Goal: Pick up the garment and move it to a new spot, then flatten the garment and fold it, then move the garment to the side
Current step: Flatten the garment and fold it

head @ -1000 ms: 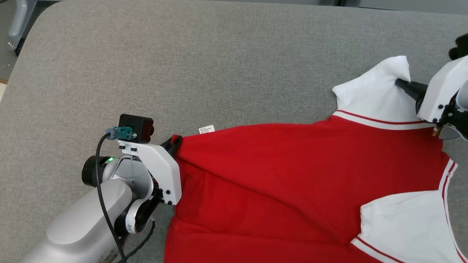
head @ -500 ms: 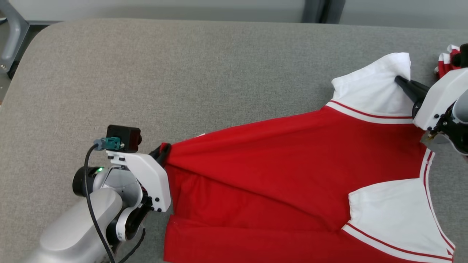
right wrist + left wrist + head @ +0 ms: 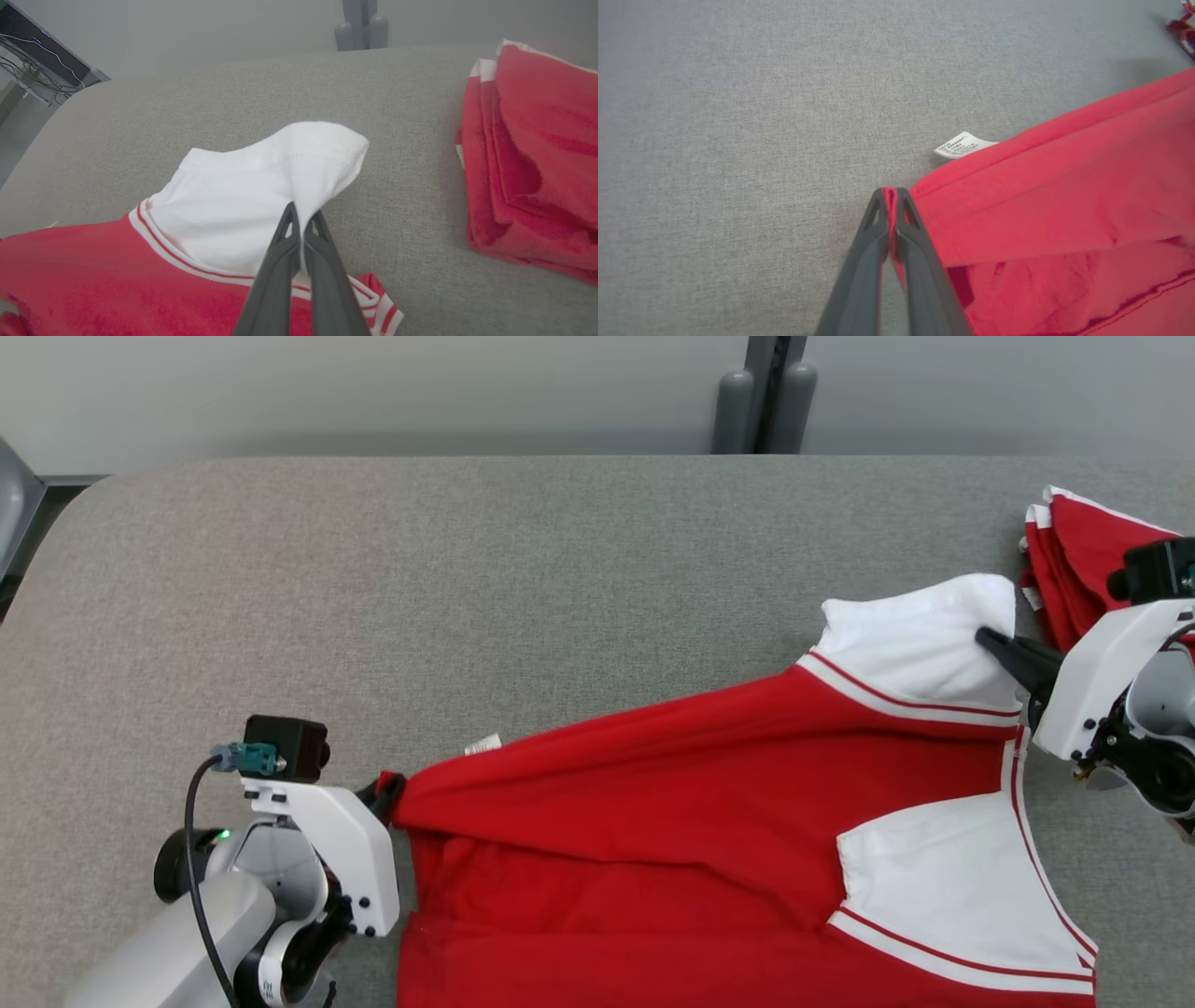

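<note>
**Shirt stretched between both claws, hem left, sleeves right**

In the head view you have the red-and-white garment [image 3: 709, 821] spread over the lower middle and lower right of the frame, lying on the grey table [image 3: 523, 597]. Its long axis runs across the frame, tilted from lower left up to upper right. The hem end points left and the shoulder end points right.

Your left gripper [image 3: 387, 791], at the lower left, is pinched closed on the red hem corner. In the left wrist view a thin fold of red cloth sits squeezed between the two dark fingers. A small white care label [image 3: 483, 744] pokes out from the garment's upper edge, just beside that corner.

Your right gripper [image 3: 990, 642], at the right edge, is clamped on the upper white sleeve [image 3: 920, 639], which bunches up around its tips. The lower white sleeve [image 3: 943, 887] lies flat toward the lower right.

A stack of folded red garments [image 3: 1074, 560] sits at the upper right, near the held sleeve but apart from it.
</note>
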